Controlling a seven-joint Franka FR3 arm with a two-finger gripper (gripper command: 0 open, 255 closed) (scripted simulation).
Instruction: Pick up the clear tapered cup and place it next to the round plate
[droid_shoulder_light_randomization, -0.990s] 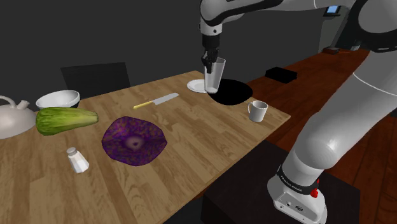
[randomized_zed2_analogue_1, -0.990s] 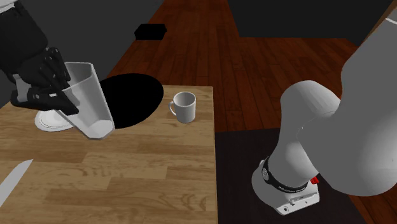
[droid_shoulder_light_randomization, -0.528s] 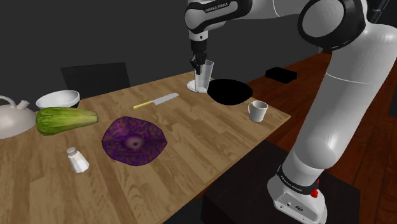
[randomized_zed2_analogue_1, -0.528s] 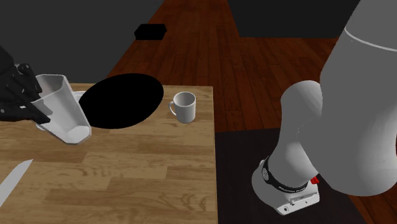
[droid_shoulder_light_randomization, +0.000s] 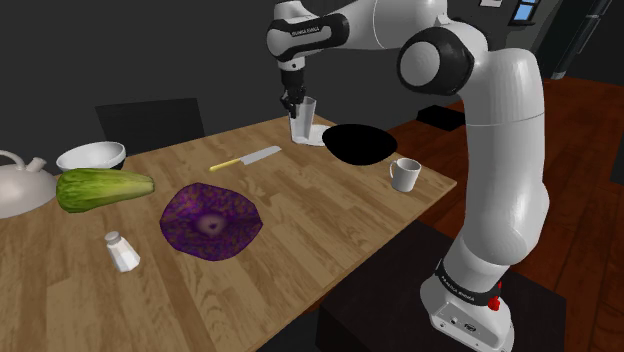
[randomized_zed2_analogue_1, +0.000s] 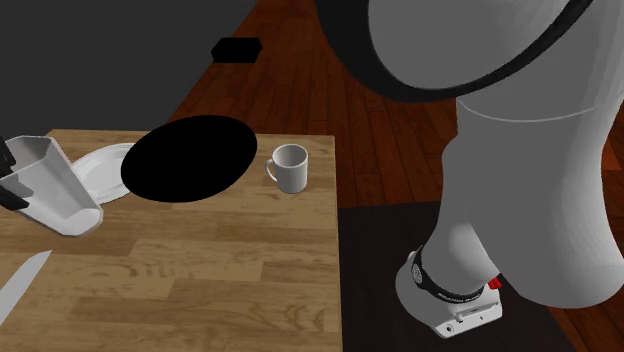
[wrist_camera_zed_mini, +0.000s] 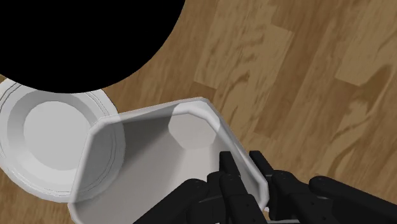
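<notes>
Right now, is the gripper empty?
No, the gripper is shut on the clear cup, with its black fingers clasping the cup's wall at the rim.

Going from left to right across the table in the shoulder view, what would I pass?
White teapot, green lettuce, purple disc, clear cup held by the gripper, black disc, white mug.
</notes>
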